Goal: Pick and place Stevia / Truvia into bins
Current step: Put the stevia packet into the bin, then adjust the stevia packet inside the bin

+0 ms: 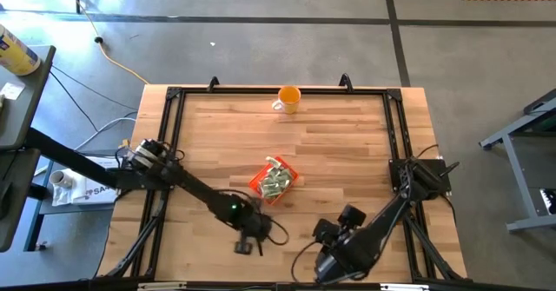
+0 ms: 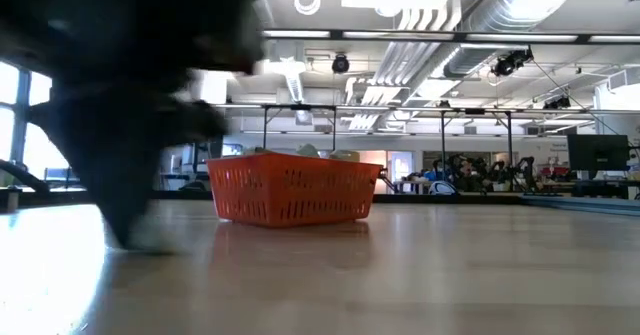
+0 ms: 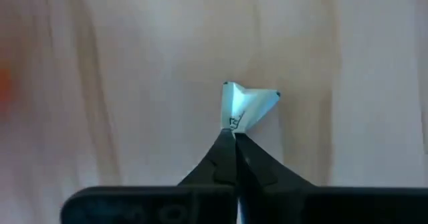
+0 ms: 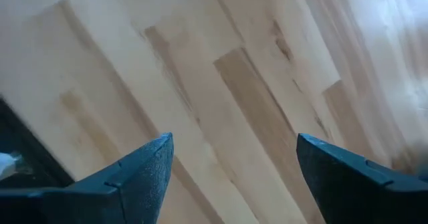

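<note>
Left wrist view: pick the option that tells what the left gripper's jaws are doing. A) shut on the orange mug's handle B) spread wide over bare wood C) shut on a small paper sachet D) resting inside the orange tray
C: the left gripper has its jaws closed to a point, pinching a folded pale sachet above the wooden table.

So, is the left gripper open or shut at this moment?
Shut. In the left wrist view the left gripper has its two dark fingers pressed together on the edge of one pale sachet, above the wooden table.
</note>
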